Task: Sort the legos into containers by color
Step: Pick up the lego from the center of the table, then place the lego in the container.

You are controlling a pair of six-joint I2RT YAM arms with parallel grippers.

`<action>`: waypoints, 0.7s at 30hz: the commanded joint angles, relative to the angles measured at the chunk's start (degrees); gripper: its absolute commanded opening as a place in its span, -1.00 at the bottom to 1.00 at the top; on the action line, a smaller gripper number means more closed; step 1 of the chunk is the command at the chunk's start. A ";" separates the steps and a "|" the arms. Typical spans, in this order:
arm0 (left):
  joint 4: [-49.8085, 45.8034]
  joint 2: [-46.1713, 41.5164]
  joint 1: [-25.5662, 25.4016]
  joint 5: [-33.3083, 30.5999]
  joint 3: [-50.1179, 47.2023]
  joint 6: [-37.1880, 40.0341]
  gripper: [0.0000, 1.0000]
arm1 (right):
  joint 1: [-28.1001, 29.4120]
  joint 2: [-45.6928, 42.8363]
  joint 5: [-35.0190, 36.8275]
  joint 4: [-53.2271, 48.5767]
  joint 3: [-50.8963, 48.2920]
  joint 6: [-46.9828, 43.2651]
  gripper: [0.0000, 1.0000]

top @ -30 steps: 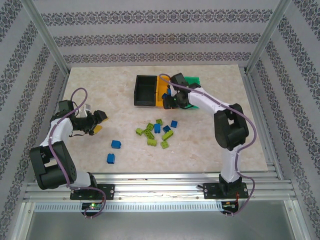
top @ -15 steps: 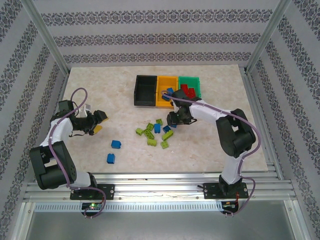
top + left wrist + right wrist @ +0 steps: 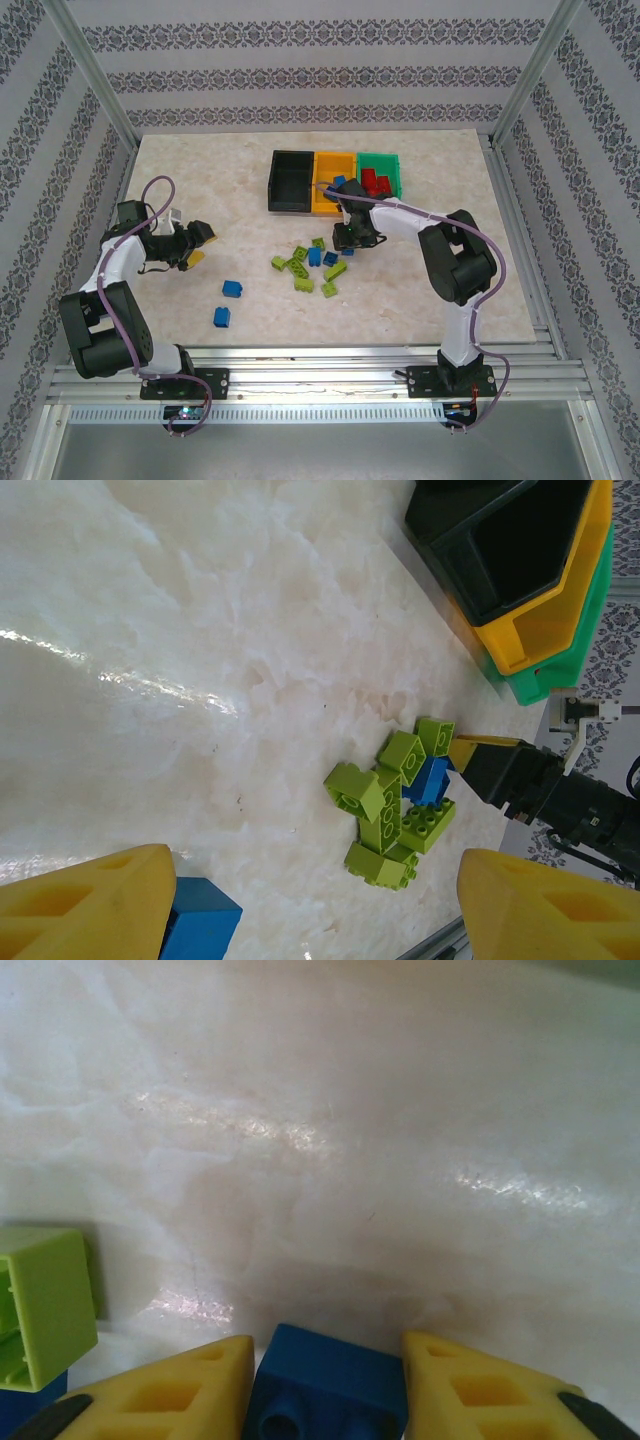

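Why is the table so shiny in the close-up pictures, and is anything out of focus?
Left wrist view: a white glare streak crosses the table, and the near left fingers look soft. Right wrist view: more glare patches, with the blue brick between the right fingers blurred. Top view: even light, sharp.

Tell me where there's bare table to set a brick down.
Bare: the far-left corner between black bin and left gripper, and the right side beyond the right arm. Crowded: the brick pile, where the right gripper grips a blue brick.
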 commanded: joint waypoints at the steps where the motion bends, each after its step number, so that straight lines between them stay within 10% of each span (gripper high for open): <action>1: -1.47 0.50 0.77 0.16 1.14 1.18 0.49 | 0.90 -0.43 0.43 -0.13 -0.12 -0.12 -0.29; 21: -1.84 0.04 0.77 -0.18 1.03 1.66 0.49 | -7.27 9.59 -7.72 -3.48 30.09 -0.38 -0.27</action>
